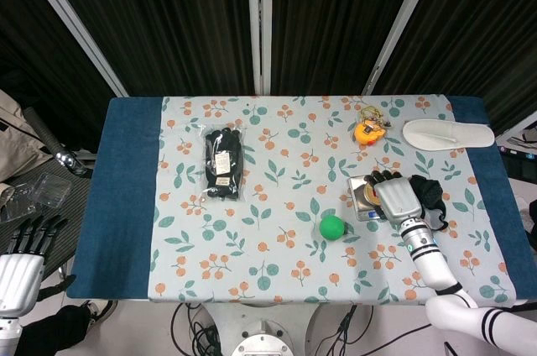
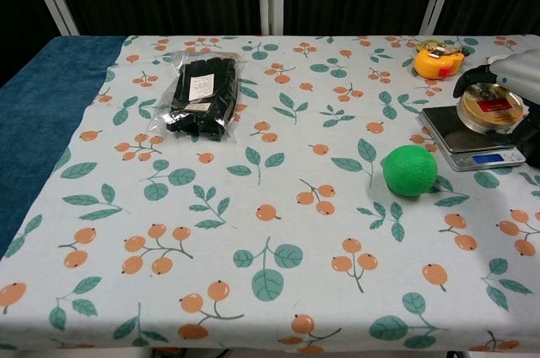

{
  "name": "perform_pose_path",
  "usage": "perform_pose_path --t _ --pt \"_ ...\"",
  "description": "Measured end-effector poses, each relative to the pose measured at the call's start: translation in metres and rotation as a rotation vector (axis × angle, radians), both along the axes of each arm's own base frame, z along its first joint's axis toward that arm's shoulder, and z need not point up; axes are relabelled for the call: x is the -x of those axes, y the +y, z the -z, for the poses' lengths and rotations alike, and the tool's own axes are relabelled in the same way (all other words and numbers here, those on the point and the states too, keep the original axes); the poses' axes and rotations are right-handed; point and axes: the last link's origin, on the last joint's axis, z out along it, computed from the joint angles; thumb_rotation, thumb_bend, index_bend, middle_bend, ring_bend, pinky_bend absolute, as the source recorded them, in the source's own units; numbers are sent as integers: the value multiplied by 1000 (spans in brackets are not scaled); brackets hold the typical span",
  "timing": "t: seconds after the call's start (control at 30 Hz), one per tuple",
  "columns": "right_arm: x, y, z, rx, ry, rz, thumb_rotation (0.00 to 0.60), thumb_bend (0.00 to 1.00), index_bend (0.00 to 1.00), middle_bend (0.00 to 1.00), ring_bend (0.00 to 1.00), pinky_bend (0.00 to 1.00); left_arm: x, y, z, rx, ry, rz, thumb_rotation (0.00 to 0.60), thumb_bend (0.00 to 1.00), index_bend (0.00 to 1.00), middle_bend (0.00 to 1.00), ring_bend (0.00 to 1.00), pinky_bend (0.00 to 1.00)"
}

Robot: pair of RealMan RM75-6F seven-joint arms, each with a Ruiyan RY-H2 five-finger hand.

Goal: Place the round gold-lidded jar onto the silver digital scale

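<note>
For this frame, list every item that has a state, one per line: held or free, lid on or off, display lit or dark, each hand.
Gold-lidded jar: lid on, held by the right hand above the scale; contact with platform unclear.
Silver digital scale: display lit blue.
Right hand: fingers around the jar.
Left hand: off the table, holding nothing, fingers apart.
Green ball: free on the cloth.
Bagged black gloves: lying free, in their bag.

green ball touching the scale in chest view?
No. The green ball sits on the cloth in front of the silver scale, with a strip of tablecloth showing between them.
</note>
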Motion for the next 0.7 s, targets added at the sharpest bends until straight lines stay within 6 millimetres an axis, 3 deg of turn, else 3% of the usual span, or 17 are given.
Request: perform_pose_path --t 0.2,0.33,0.43,0.7 --pt "2 -4 9 -34 2 33 600 233 332 266 295 246 0 1 0 2 1 0 600 50 113 85 0 25" --pt "3 -3 10 -56 -21 59 600 166 119 97 91 154 0 1 0 2 0 -1 600 49 113 85 0 25" --pt "4 -2 9 -63 -35 67 600 155 11 7 3 88 0 0 1 5 -1 -2 600 49 113 85 0 25" --pt "0 0 -1 -38 -87 49 600 152 0 0 0 9 0 -1 0 0 -4 1 600 49 113 85 0 25"
